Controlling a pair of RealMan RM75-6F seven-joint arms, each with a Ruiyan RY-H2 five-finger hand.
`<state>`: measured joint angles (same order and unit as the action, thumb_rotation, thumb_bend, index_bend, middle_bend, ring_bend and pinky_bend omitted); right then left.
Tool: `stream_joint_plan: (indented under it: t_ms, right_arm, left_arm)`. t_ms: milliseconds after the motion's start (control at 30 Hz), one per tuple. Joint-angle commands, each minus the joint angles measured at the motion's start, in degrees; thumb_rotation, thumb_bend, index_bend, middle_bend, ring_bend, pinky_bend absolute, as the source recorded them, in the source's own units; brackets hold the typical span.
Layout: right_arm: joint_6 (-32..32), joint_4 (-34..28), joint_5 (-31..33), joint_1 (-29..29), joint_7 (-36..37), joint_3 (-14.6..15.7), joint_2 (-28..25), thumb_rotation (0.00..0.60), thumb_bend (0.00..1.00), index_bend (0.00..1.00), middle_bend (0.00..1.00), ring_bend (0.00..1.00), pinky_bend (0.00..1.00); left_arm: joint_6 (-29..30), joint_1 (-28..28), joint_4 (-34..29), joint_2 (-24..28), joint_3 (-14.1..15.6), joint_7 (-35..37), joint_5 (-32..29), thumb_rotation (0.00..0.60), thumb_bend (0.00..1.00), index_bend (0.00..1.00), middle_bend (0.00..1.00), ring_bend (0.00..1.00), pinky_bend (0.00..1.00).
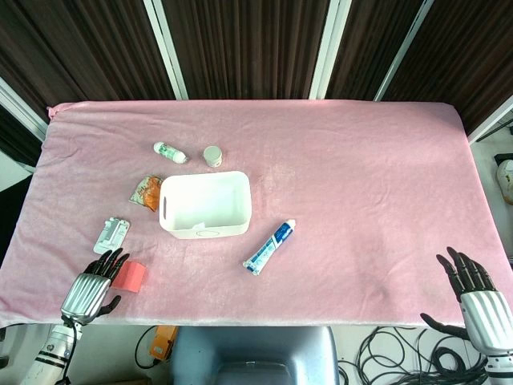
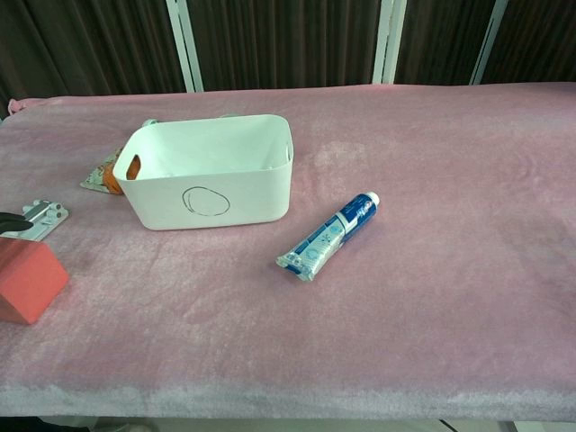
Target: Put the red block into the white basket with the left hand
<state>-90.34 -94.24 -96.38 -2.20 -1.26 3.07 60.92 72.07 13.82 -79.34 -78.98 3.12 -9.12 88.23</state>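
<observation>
The red block (image 1: 129, 276) lies on the pink cloth near the front left corner of the table; in the chest view the red block (image 2: 27, 279) shows at the left edge. My left hand (image 1: 94, 285) rests just left of the block with its fingers apart and nothing held; whether it touches the block's side I cannot tell. A dark fingertip (image 2: 13, 223) shows above the block in the chest view. The white basket (image 1: 240, 210) stands empty further back and to the right, also seen as the white basket (image 2: 211, 202). My right hand (image 1: 473, 295) hovers open at the front right edge.
A blue-and-white tube (image 1: 269, 246) lies right of the basket. A small blister pack (image 1: 111, 233) sits just behind the left hand. An orange packet (image 1: 146, 192) lies left of the basket; a small bottle (image 1: 170, 151) and a round cap (image 1: 212, 156) lie behind it.
</observation>
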Motion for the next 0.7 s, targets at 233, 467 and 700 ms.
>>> stream_joint_plan:
  t_ms: [233, 467, 700]
  right_arm:
    - [0.03, 0.03, -0.11, 0.0, -0.02, 0.02, 0.0, 0.6, 0.1, 0.0, 0.0, 0.0, 0.23]
    - [0.49, -0.08, -0.14, 0.11, -0.2, 0.19, -0.04, 0.6, 0.1, 0.0, 0.0, 0.0, 0.23]
    - [1.38, -0.34, -0.11, 0.52, 0.14, 0.36, -0.57, 0.6, 0.1, 0.0, 0.0, 0.0, 0.23]
  left_arm:
    - [0.12, 0.02, 0.08, -0.09, 0.07, -0.16, 0.06, 0.6, 0.32, 0.0, 0.0, 0.0, 0.22]
    - [-1.63, 0.88, 0.29, -0.21, 0.13, -0.19, -0.24, 0.6, 0.32, 0.01, 0.0, 0.0, 0.22]
    - [-3.98, 2.65, -0.5, -0.61, -0.69, -1.82, -1.07, 0.6, 0.33, 0.06, 0.02, 0.07, 0.27]
